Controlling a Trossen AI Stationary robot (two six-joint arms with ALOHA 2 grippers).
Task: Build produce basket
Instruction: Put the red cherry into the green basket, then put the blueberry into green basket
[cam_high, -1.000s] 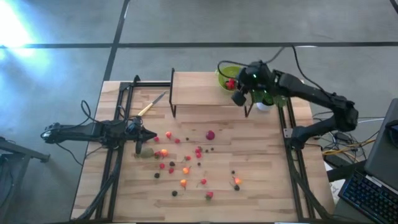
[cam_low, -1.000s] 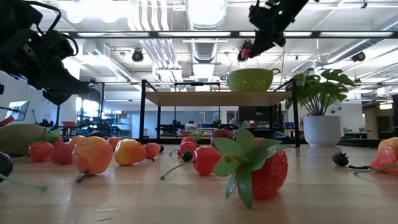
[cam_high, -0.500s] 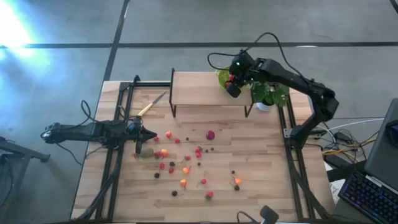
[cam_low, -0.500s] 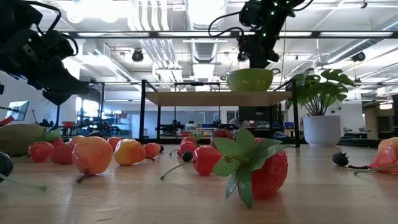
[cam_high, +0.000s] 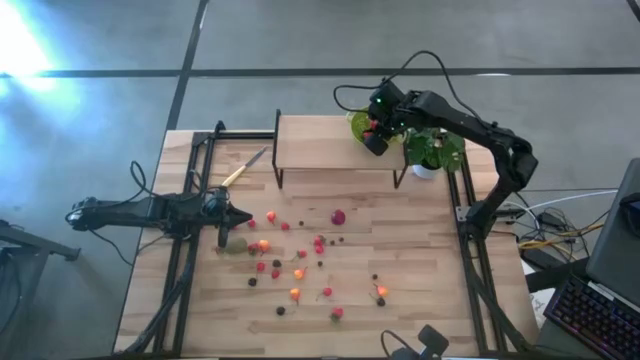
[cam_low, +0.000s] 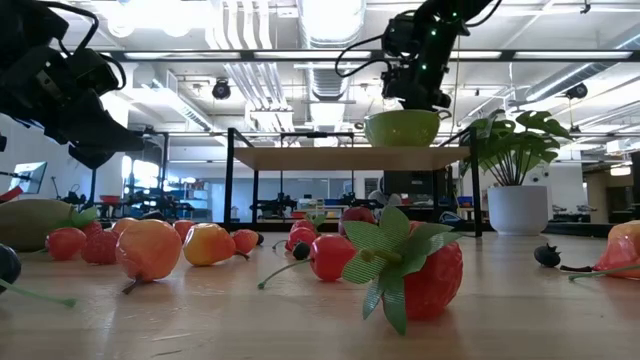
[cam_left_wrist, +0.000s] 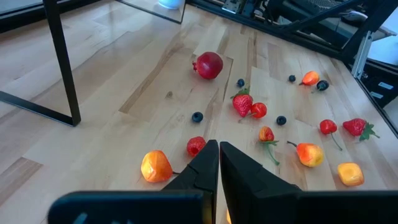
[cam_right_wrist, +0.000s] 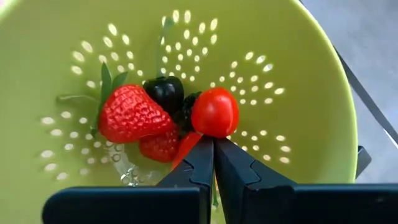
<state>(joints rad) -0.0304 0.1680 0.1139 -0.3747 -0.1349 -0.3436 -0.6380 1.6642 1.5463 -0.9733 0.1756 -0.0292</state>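
The lime-green basket (cam_high: 358, 122) (cam_low: 402, 128) stands on a wooden shelf (cam_high: 310, 145) at the table's far side. Inside it lie a strawberry (cam_right_wrist: 130, 115), a dark berry (cam_right_wrist: 165, 92) and more red fruit. My right gripper (cam_high: 372, 138) (cam_low: 415, 100) (cam_right_wrist: 213, 144) points steeply down into the basket, shut, with a round red fruit (cam_right_wrist: 214, 112) at its fingertips. Many small red, orange and dark fruits (cam_high: 300, 270) lie scattered on the table. My left gripper (cam_high: 240, 218) (cam_left_wrist: 219, 155) waits shut at the table's left, next to a brownish-green oval fruit (cam_high: 235, 245). My right gripper comes from above, slanting down, and is shut with the round red fruit's near side (cam_right_wrist: 212, 132) right at its fingertips. The fingertips hide which part they pinch. The fruit sits low inside the basket, against the other fruit; whether it rests on them I cannot tell.
A potted plant (cam_high: 430, 150) (cam_low: 515, 140) stands right of the basket, close beside my right arm. A yellow-handled knife (cam_high: 243, 170) lies at the far left of the table. A dark red round fruit (cam_high: 339, 216) (cam_left_wrist: 209, 65) lies mid-table.
My right gripper has carried the red fruit toward the table's left, from beside the plant to over the basket. It has tipped steeply downward and sunk to the basket's rim, staying shut. Most of this happened in the first half second.
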